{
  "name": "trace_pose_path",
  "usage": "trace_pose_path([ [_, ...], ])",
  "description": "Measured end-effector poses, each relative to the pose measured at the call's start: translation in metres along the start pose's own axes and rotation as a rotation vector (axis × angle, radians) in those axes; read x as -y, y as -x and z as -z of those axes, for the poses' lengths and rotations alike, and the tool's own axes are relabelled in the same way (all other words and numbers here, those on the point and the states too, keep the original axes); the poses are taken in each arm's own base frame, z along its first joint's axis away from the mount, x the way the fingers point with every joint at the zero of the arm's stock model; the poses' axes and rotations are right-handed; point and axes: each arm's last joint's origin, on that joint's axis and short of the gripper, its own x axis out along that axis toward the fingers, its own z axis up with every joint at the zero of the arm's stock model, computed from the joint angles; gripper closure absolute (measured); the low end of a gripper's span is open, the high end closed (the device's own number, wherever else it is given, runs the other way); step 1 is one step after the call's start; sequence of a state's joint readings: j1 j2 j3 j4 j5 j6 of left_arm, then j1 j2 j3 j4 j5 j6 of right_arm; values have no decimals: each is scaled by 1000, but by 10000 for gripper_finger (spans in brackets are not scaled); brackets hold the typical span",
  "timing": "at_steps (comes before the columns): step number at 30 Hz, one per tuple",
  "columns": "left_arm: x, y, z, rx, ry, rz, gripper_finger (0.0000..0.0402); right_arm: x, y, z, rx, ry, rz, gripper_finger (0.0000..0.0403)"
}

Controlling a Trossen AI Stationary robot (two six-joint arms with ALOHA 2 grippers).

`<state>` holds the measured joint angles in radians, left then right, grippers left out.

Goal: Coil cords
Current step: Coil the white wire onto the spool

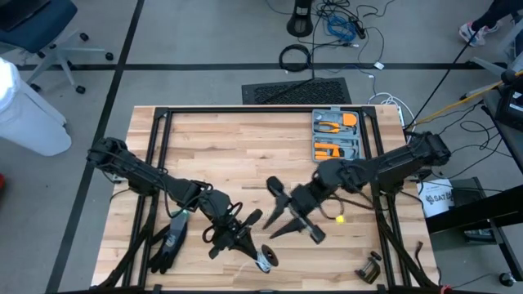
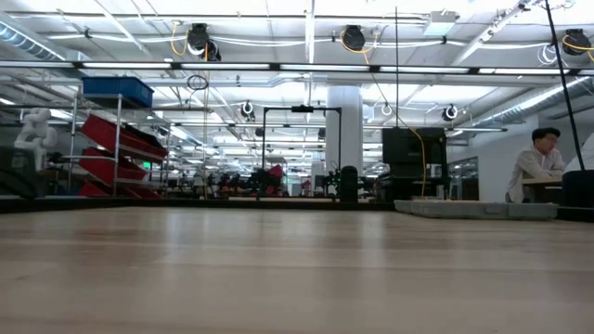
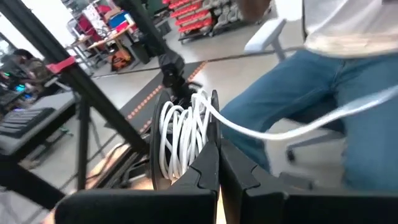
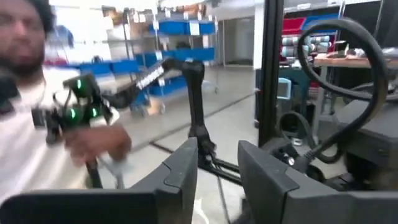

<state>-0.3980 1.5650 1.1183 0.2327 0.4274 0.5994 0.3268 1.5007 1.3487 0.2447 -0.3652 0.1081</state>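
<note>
The white cord (image 3: 180, 134) is wound in several loops into a small dark-and-white bundle (image 1: 265, 260) at the tip of my left gripper (image 3: 217, 155), which is shut on it near the table's front edge. One loose strand (image 3: 298, 127) runs away from the bundle through the air. My right gripper (image 4: 217, 165) hovers open above the table's middle (image 1: 282, 214), just right of the left gripper, with nothing between its fingers. The low view shows neither gripper. My left gripper has the wound bundle at the free ends of its shut fingers (image 3: 208, 162); the white loops (image 3: 171, 146) stand upright across the fingertips. The bundle hides whether the loops are pinched or wound about a finger. It is lifted clear of the table.
An open case of orange tools (image 1: 337, 135) lies at the back right. A small yellow piece (image 1: 339, 218) and a dark clip (image 1: 369, 268) lie front right, a black glove-like thing (image 1: 167, 245) front left. A person in jeans (image 3: 323, 87) sits close by the table.
</note>
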Motion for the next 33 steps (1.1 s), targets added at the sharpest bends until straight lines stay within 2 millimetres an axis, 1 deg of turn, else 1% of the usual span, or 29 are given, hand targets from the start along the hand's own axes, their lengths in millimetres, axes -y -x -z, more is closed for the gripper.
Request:
trace_pose_path([
  [3, 1, -1, -2, 13, 51, 12, 401, -21, 12, -6, -82, 86, 31, 299],
  [6, 2, 0, -2, 27, 115, 31, 401, -44, 15, -1, -188, 127, 102, 303],
  [9, 1, 0, -6, 82, 153, 68, 401, -64, 13, 12, -295, 164, 162, 308],
  [12, 1, 0, -10, 136, 141, 100, 401, -81, 6, 27, -381, 196, 194, 309],
  [15, 0, 0, -16, 180, 193, 86, 401, -94, -5, 41, -412, 202, 272, 309],
  [18, 1, -2, -19, 167, 259, 12, 401, -105, -13, 50, -404, 216, 369, 309],
  [20, 2, -4, -20, 123, 288, -93, 401, -113, -19, 56, -389, 216, 451, 309],
  [23, 4, -7, -22, 71, 302, -221, 401, -125, -22, 60, -347, 198, 555, 309],
  [27, 7, -8, -23, 24, 349, -343, 401, -137, -24, 62, -314, 170, 594, 309],
  [33, 8, -8, -21, -33, 365, -437, 401, -142, -23, 61, -299, 157, 601, 309],
])
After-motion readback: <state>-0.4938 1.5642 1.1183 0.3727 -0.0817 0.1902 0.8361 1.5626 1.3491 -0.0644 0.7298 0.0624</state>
